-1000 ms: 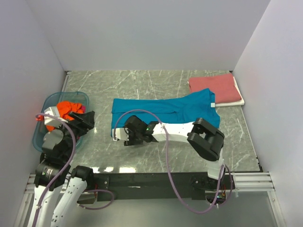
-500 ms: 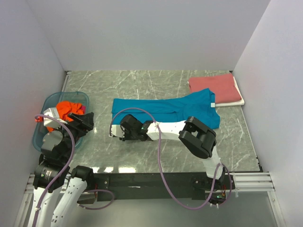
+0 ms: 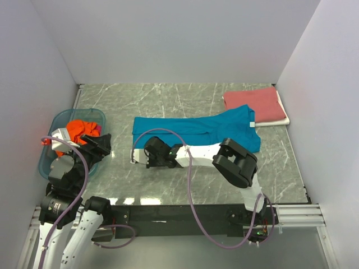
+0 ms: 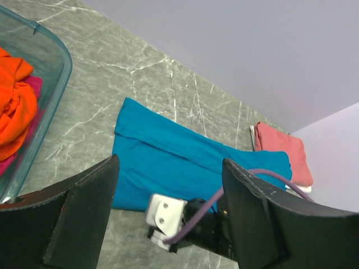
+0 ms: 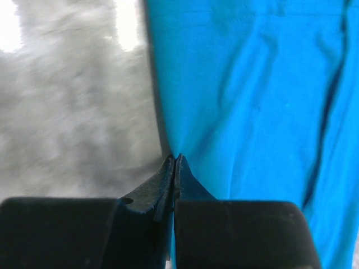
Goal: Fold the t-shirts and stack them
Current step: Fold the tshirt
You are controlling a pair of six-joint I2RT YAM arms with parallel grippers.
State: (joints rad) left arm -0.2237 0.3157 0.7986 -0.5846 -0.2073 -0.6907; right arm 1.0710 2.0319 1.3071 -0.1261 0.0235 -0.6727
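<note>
Overhead and wrist views: right pincer closed at the near-left corner of the teal shirt

Top view. The teal blue t-shirt lies flat across the middle of the grey marbled bench, its long side running left to right and its wider end toward the right edge. The right arm reaches leftward over the shirt's near edge. The right pincer sits low at the shirt's near-left corner. A dusty red t-shirt lies folded in the far right corner of the bench, touching the teal one, with a white layer showing beneath its right side. A translucent blue tub stands at the left edge and holds the bright orange t-shirt, crumpled. The left pincer hovers just beside the tub's right rim.

Right wrist view. The fingertips are pressed together with no gap, meeting exactly on the shirt's left border, where teal cloth adjoins bare bench. Whether a fold of cloth is caught between them cannot be told.

Left wrist view. The left pincer's fingers stand wide apart with nothing between them. Beyond them lie the teal shirt, the folded red shirt and the tub, where a magenta cloth shows beside the orange shirt.
</note>
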